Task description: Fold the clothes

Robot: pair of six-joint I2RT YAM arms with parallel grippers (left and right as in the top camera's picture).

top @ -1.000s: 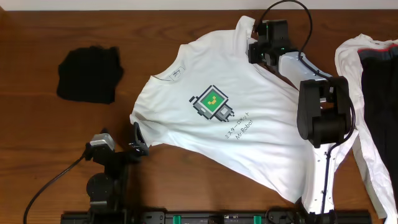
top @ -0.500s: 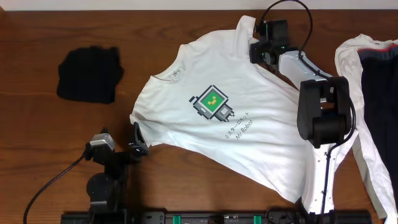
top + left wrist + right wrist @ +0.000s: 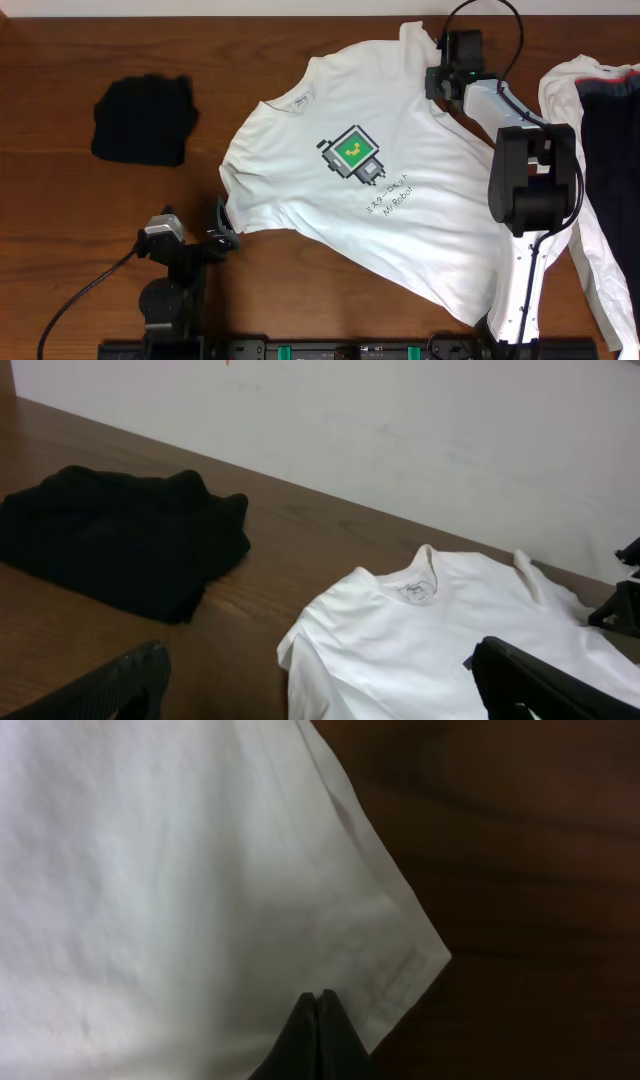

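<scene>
A white T-shirt (image 3: 350, 190) with a green robot print lies spread face up on the wooden table. My right gripper (image 3: 441, 84) is at the shirt's far right sleeve, shut on the sleeve cloth. In the right wrist view the shut fingertips (image 3: 320, 1005) pinch the white sleeve (image 3: 200, 870) near its corner. My left gripper (image 3: 222, 226) is open and empty at the near left, beside the shirt's left sleeve. In the left wrist view its fingers (image 3: 320, 665) spread wide before the shirt (image 3: 440, 640).
A folded black garment (image 3: 142, 120) lies at the far left and also shows in the left wrist view (image 3: 110, 540). A pile of white and dark clothes (image 3: 600, 130) lies at the right edge. The right arm's base (image 3: 441, 349) stands on the shirt's right side.
My right gripper has moved right, dragging the T-shirt to the right with it. The left arm has not moved.
</scene>
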